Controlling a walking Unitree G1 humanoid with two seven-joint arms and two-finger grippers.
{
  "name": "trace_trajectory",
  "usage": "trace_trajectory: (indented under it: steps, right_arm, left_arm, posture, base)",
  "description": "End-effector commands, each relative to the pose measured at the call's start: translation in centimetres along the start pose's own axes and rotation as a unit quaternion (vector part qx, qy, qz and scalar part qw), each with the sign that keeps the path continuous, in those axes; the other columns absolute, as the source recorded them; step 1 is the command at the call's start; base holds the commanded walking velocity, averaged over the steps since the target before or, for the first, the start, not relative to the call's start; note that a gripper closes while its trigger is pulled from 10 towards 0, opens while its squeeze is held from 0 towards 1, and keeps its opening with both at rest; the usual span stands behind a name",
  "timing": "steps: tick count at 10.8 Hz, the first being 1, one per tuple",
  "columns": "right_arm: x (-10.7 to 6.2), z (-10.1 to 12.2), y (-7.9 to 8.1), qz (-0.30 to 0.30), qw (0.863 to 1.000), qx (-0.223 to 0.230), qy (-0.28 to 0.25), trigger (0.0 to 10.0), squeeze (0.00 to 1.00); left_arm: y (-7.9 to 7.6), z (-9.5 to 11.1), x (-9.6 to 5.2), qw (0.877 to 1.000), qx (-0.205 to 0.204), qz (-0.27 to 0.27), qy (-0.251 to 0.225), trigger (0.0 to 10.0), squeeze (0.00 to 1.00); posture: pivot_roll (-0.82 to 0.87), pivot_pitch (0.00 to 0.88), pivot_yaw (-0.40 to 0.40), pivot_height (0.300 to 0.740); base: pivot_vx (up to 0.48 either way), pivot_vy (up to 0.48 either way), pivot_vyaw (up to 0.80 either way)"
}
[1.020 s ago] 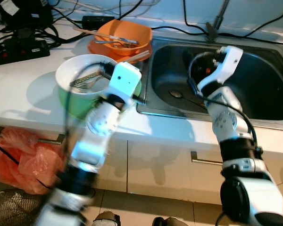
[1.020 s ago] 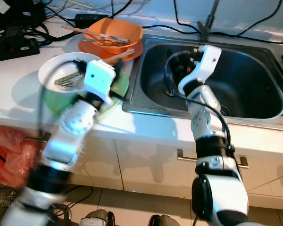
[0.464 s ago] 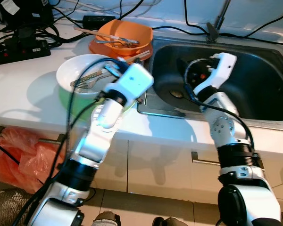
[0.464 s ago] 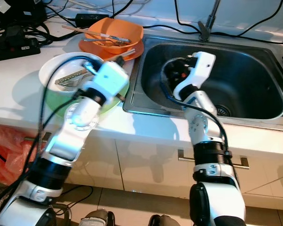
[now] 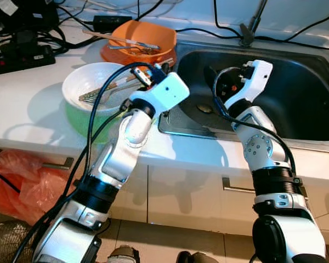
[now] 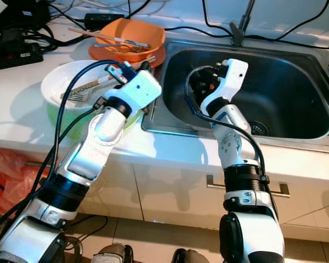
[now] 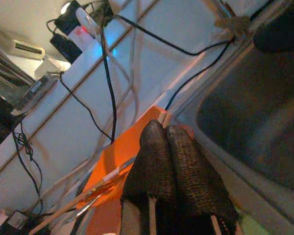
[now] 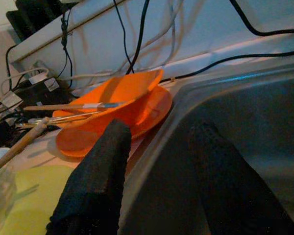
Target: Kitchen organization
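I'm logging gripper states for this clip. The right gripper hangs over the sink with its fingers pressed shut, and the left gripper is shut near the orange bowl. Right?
Not quite: the right gripper over the sink is open, its two fingers clearly apart in the right wrist view. The left gripper is indeed shut near the orange bowl.

Both silver arms reach fwd and up from the body, elbows bent. Left gripper has its two black fingers pressed together, tips touching, nothing seen between them. Its white wrist block sits just behind the fingers, with black cables looping back along the forearm. Right gripper has its fingers spread well apart, w/ an empty gap between them.
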State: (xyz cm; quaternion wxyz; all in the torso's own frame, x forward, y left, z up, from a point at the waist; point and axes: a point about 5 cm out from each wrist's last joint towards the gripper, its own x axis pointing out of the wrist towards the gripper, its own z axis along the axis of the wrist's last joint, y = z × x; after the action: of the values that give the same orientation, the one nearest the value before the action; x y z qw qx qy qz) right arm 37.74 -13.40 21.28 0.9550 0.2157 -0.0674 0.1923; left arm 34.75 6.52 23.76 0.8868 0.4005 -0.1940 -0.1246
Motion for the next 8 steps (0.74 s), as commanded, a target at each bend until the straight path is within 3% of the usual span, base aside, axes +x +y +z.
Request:
trace_trajectory:
  steps: [1,4,5,8]
  right_arm:
    - [-0.1,0.5,0.0,-0.001,1.000,-0.001,-0.008,10.0,0.00]
    - [-0.1,0.5,0.2,0.002,1.000,-0.004,-0.007,10.0,0.00]
    - [0.0,0.5,0.2,0.001,1.000,-0.003,-0.006,10.0,0.00]
    - [0.1,0.3,0.3,0.002,1.000,0.000,-0.002,10.0,0.00]
  left_arm:
    - [0.0,0.2,0.4,1.000,0.019,-0.004,0.006,10.0,0.00]
    - [0.2,0.4,0.1,1.000,0.012,0.003,0.006,10.0,0.00]
    - [0.4,1.3,-0.7,1.000,0.005,0.008,-0.006,10.0,0.00]
    - [0.3,1.5,-1.8,1.000,0.008,0.005,0.002,10.0,0.00]
  posture:
    - [0.16,0.148,-0.045,0.740]
    - [0.16,0.157,-0.051,0.740]
    - [0.16,0.162,-0.056,0.740]
    - [0.18,0.166,-0.064,0.740]
  base:
    - [0.000,0.000,0.00]
    - [0.000,0.000,0.00]
    - [0.000,0.000,0.00]
    - [0.000,0.000,0.00]
